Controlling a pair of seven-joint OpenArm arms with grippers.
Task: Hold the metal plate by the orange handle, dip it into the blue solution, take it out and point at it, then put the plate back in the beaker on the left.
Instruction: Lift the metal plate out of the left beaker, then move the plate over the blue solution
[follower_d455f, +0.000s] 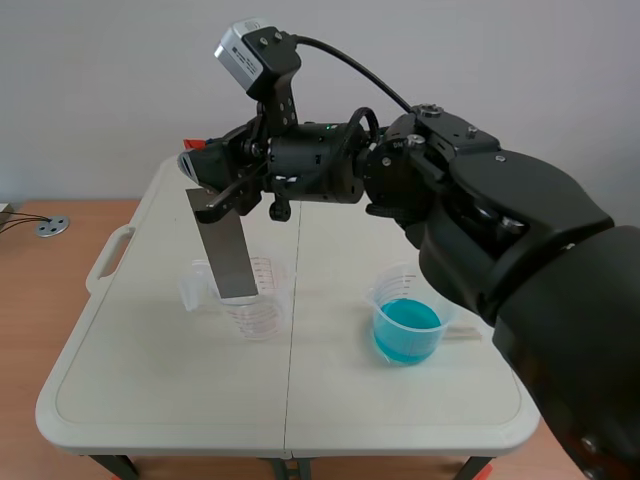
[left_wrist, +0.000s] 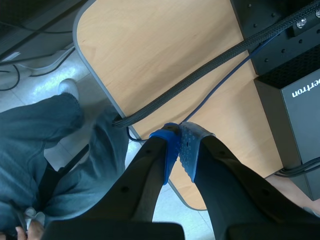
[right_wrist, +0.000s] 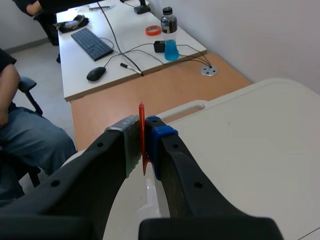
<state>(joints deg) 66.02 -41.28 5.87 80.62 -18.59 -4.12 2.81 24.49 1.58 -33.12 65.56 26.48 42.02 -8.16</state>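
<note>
My right gripper (follower_d455f: 205, 170) reaches across from the right and is shut on the orange handle (follower_d455f: 197, 146) of the metal plate (follower_d455f: 228, 250). The grey plate hangs tilted, its lower end inside the clear beaker on the left (follower_d455f: 258, 305). The beaker of blue solution (follower_d455f: 407, 328) stands to the right, apart from the plate. In the right wrist view the thin orange handle (right_wrist: 142, 135) is pressed edge-on between the pads of the right gripper (right_wrist: 142, 132). My left gripper (left_wrist: 180, 145) is away from the table, shut on nothing, its blue pads meeting.
The white folding table (follower_d455f: 150, 380) carries both beakers. Under the left gripper lie a wooden desk (left_wrist: 150, 55), cables (left_wrist: 210, 65), a black box (left_wrist: 295, 90) and a person's legs (left_wrist: 45, 135). Beyond the table stands a desk with a keyboard (right_wrist: 94, 44) and a bottle (right_wrist: 170, 35).
</note>
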